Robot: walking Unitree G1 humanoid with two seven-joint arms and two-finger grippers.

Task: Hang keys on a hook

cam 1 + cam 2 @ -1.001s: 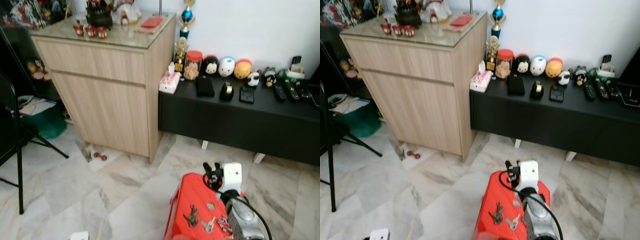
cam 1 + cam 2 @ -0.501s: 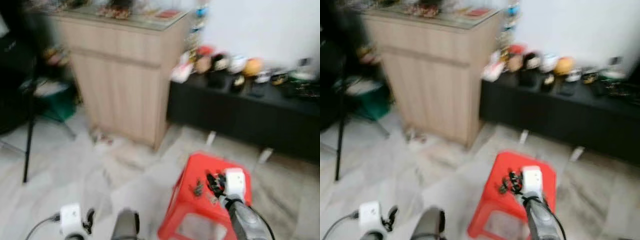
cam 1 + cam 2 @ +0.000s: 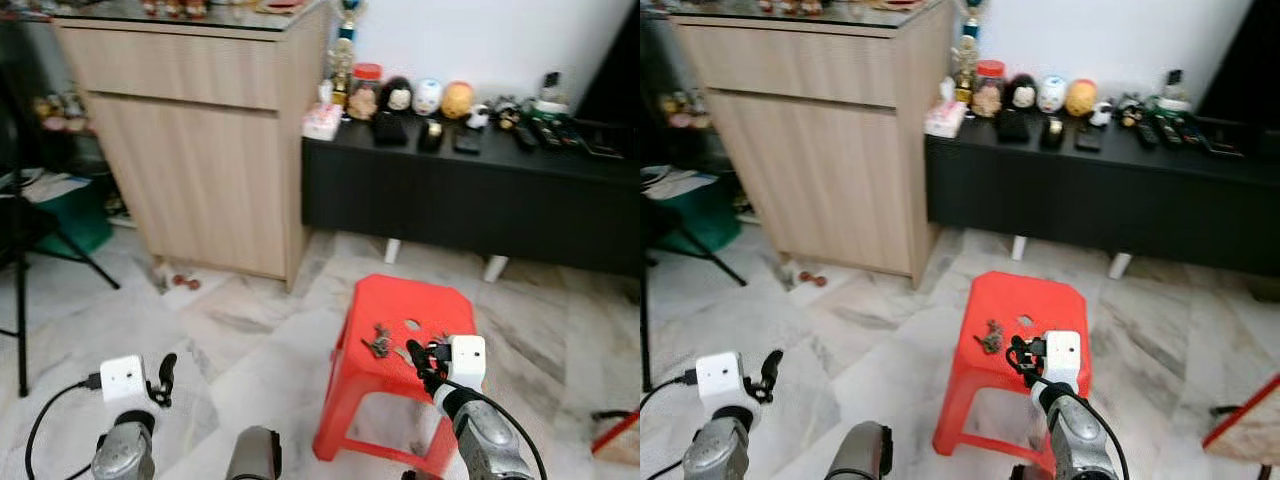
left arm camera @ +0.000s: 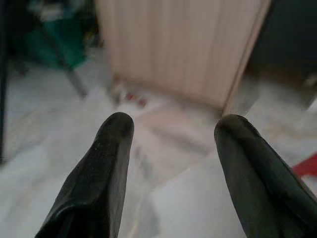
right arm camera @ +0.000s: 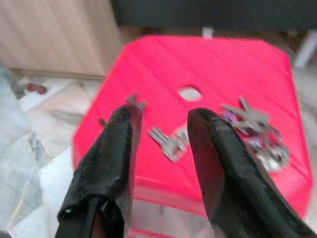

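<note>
Three key bunches (image 5: pixel 171 142) on one red stool (image 3: pixel 420 300); right tool (image 5: pixel 161 116) spread above them, left tool (image 4: pixel 171 134) wide, moving

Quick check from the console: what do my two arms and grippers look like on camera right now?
Both arms are silver and rounded, each ending in a white box-shaped wrist block with a thin black cable looping off it. The left gripper and right gripper each have two long black fingers. Up close, the fingers are matte black, broad at the base and tapering to rounded tips. No markings can be made out.
</note>
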